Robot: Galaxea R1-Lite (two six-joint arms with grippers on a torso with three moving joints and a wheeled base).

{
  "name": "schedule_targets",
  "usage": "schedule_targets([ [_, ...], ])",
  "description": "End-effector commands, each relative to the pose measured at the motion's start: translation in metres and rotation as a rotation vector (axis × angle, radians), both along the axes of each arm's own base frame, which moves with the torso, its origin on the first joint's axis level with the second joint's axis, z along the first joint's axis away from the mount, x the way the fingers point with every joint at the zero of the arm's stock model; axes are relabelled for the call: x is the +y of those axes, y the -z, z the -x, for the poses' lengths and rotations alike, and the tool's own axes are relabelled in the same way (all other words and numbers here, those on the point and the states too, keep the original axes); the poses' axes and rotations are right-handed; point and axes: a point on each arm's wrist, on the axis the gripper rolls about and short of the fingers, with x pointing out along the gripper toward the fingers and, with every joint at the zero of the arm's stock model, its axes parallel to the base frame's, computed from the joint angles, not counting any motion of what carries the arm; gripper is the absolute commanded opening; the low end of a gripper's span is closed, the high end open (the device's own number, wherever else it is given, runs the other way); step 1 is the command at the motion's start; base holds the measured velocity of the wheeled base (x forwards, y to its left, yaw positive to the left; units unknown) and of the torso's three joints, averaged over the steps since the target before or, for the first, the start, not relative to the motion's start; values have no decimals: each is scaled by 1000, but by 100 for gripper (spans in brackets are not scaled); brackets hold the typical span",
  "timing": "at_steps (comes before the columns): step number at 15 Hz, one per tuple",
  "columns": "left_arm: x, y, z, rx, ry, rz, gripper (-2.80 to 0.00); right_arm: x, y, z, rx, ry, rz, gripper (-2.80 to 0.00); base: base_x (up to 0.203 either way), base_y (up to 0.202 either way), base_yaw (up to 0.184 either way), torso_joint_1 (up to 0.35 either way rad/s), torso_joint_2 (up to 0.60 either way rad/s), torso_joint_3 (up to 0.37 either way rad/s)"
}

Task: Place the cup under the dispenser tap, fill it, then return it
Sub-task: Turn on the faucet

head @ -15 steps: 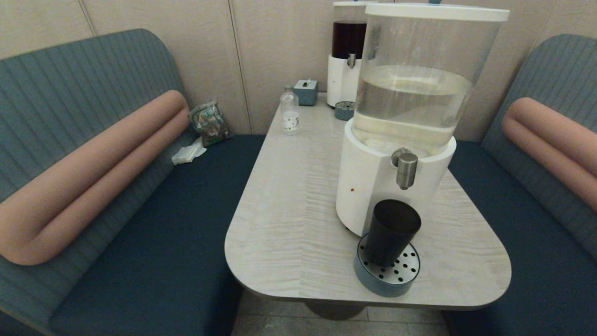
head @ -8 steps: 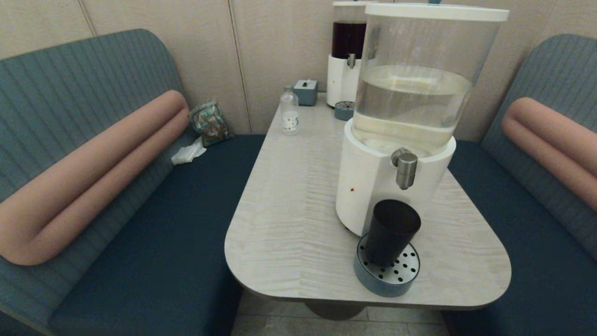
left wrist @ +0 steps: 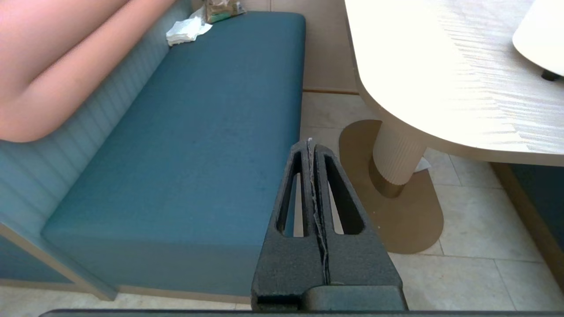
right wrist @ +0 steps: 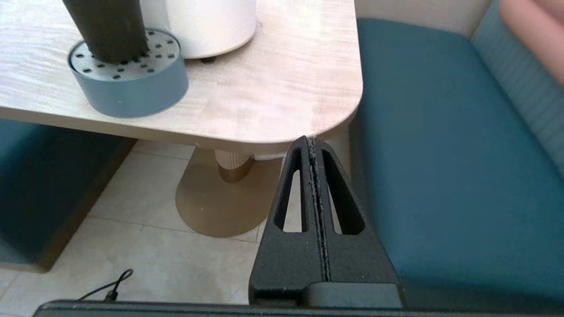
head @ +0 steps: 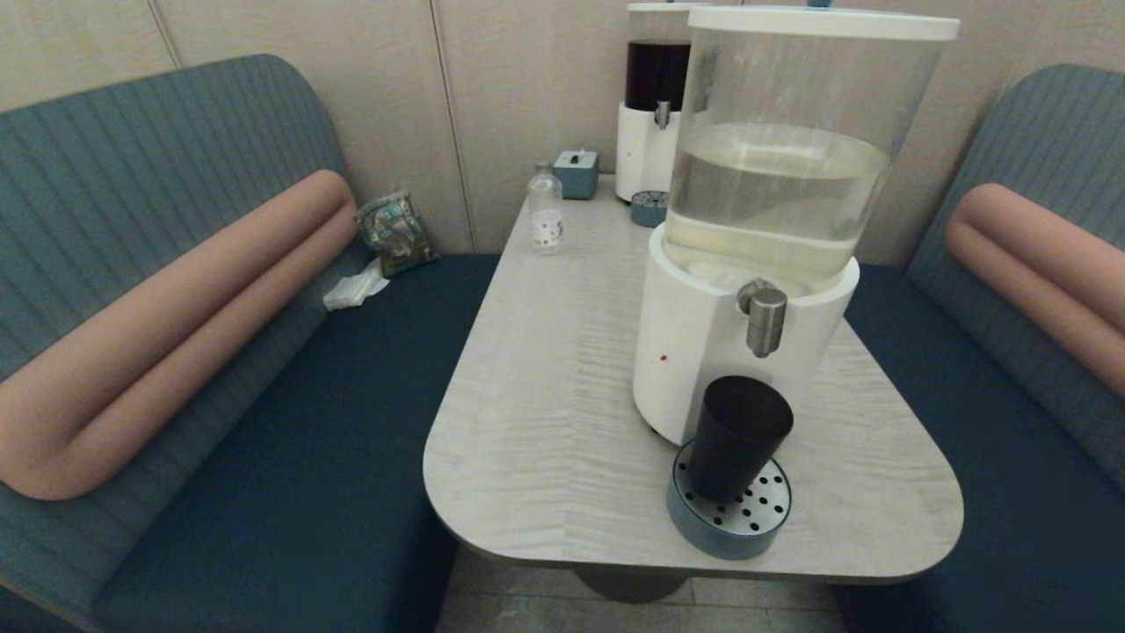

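Cup point(head: 736, 435) sits on drip tray point(head: 756, 526), below tap point(head: 766, 322). Left end effector point(left wrist: 310, 152), right end effector point(right wrist: 311, 149) both closed, empty, low beside bench point(head: 562, 387). Grab cup gently, keep upright.

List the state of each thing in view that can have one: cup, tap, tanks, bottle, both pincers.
cup: upright on the drip tray, below the dispenser tap, held by nothing.
dispenser tap: no stream visible.
large dispenser tank: lidded, partly filled with pale liquid.
small dispenser: holds dark liquid.
clear bottle: upright, capped.
left pincer: shut, empty, below table level.
right pincer: shut, empty, beside the table corner.
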Motion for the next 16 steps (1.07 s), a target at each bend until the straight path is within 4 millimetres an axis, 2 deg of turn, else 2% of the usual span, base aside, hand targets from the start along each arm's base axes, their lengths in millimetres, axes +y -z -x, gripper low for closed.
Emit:
schedule_targets([
  [1, 0, 0, 0, 2, -1, 1, -280, 0, -8, 3, -25, -3, -13, -280, 0, 0, 0, 0, 0, 0],
  [2, 0, 0, 0, 2, -1, 1, -280, 0, -24, 9, -66, -6, -40, -280, 0, 0, 0, 0, 0, 0],
  [5, 0, 0, 0, 2, -1, 1, -280, 1, -94, 44, -178, -64, -93, -280, 0, 0, 0, 0, 0, 0],
  [6, 0, 0, 0, 2, -1, 1, -280, 2, -117, 49, -174, -94, -110, -280, 0, 0, 0, 0, 0, 0],
  [7, 0, 0, 0, 2, -1, 1, -280, 3, -139, 41, -121, -122, -135, -280, 0, 0, 0, 0, 0, 0],
  [9, 0, 0, 0, 2, -1, 1, -280, 4, -182, 7, 8, -164, -173, -280, 0, 0, 0, 0, 0, 0],
  [11, 0, 0, 0, 2, -1, 1, -280, 5, -219, -43, 161, -195, -198, -280, 0, 0, 0, 0, 0, 0],
  [14, 0, 0, 0, 2, -1, 1, -280, 8, -234, -120, 395, -228, -178, -280, 0, 0, 0, 0, 0, 0],
  [16, 0, 0, 0, 2, -1, 1, -280, 17, -245, -153, 480, -268, -113, -280, 0, 0, 0, 0, 0, 0],
])
